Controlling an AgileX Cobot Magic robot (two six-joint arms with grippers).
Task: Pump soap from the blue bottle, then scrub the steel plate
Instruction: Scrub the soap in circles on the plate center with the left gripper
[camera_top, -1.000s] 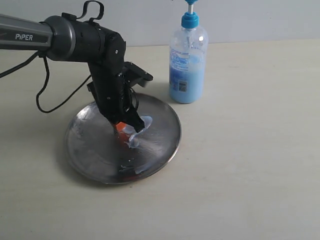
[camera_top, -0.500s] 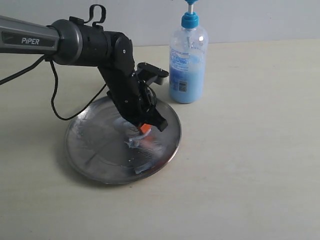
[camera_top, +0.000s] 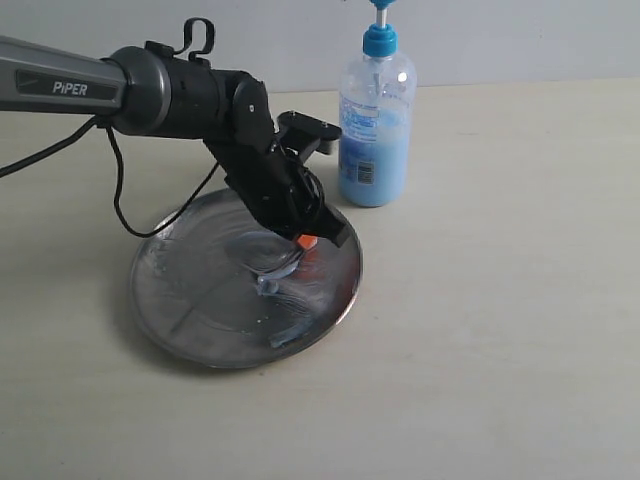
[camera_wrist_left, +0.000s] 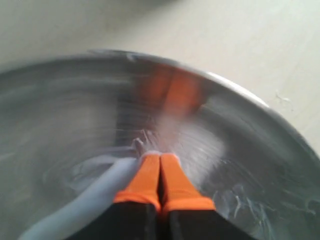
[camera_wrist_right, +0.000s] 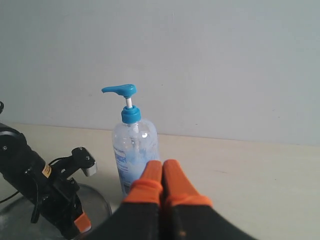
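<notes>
The blue bottle (camera_top: 375, 125) stands upright at one o'clock of the steel plate (camera_top: 185, 295), its pump head cropped. The left gripper (camera_wrist_left: 160, 161), closed, meets the blurred soap (camera_top: 268, 287). The right gripper (camera_wrist_right: 162, 172) is closed and empty.

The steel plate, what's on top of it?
Whitish-blue soap is smeared in swirls on the steel plate. The left gripper, jaws shut, points down at the soapy patch. The part of the plate right under the arm is hidden.

Beige table (camera_top: 500, 340), steel plate (camera_top: 172, 300), blue bottle (camera_top: 374, 140)
</notes>
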